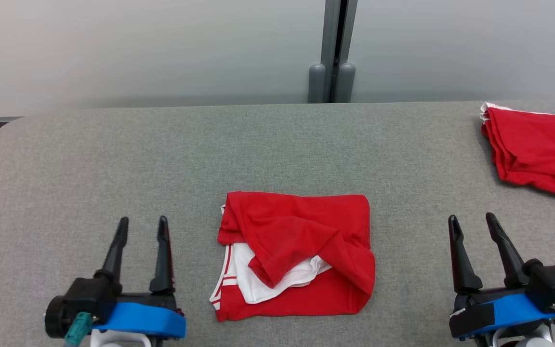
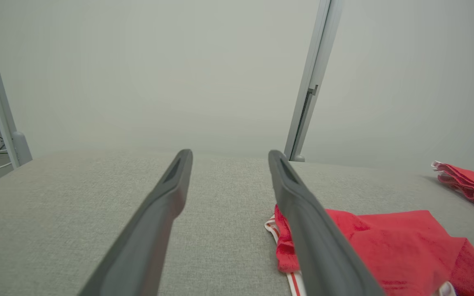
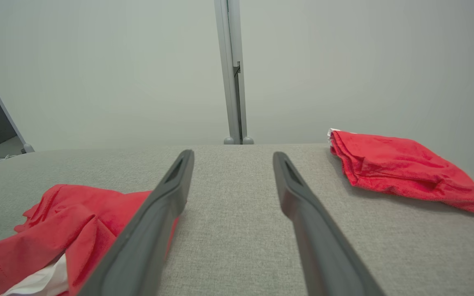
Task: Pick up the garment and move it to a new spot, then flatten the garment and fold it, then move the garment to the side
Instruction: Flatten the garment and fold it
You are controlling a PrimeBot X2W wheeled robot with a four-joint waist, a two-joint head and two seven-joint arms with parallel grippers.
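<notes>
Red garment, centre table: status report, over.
Left gripper open, empty. Right gripper open, empty. Red garment lies rumpled between them, untouched. Second red garment folded far right, well apart.

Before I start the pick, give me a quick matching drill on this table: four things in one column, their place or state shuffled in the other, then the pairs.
Things
1. rumpled red-and-white cloth garment
2. folded red cloth garment
3. left gripper
4. upright grey metal post

Place or state
A. far right corner of the grey fabric table
B. behind the table's far edge
C. middle of the table's near half
D. open, holding nothing, at the near left

Pairs: 1-C, 2-A, 3-D, 4-B
</notes>
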